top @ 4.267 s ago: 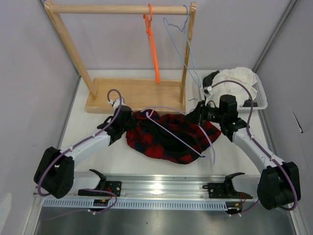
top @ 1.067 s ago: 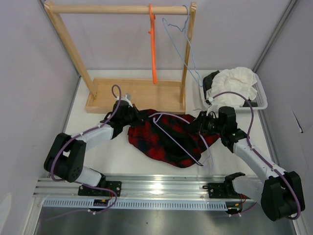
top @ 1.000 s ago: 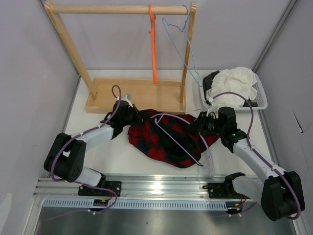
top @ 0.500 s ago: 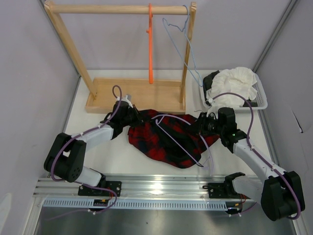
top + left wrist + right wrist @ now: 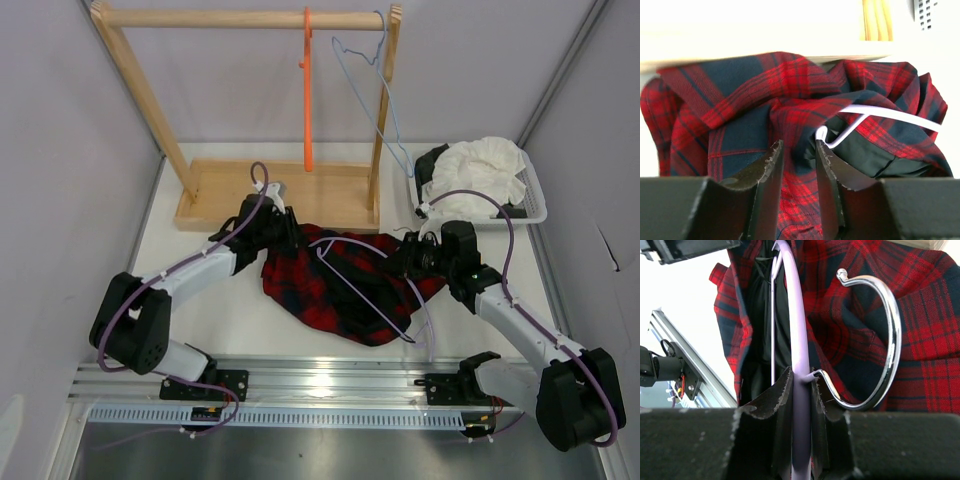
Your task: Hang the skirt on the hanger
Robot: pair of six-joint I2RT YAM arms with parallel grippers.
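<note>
The red and black plaid skirt (image 5: 330, 285) lies bunched on the table between my two arms. The lavender hanger (image 5: 365, 295) runs slantwise across it, one arm tucked under the fabric. My right gripper (image 5: 405, 262) is at the skirt's right edge. In the right wrist view this gripper (image 5: 801, 375) is shut on the hanger (image 5: 795, 315) beside its chrome hook (image 5: 892, 330). My left gripper (image 5: 290, 232) hovers at the skirt's upper left edge. In the left wrist view it (image 5: 799, 147) stands open, a gap between its fingers, the skirt (image 5: 740, 100) and hanger wire (image 5: 880, 112) just ahead.
A wooden garment rack (image 5: 240, 18) stands at the back, carrying an orange hanger (image 5: 308, 100) and a pale blue hanger (image 5: 385, 100). A white basket (image 5: 535, 190) with a white garment (image 5: 485, 165) sits at the back right. A metal rail (image 5: 330, 375) runs along the near edge.
My left gripper has opened, let go of the skirt's edge and shifted up and to the right. The right gripper has kept its hold on the hanger.
</note>
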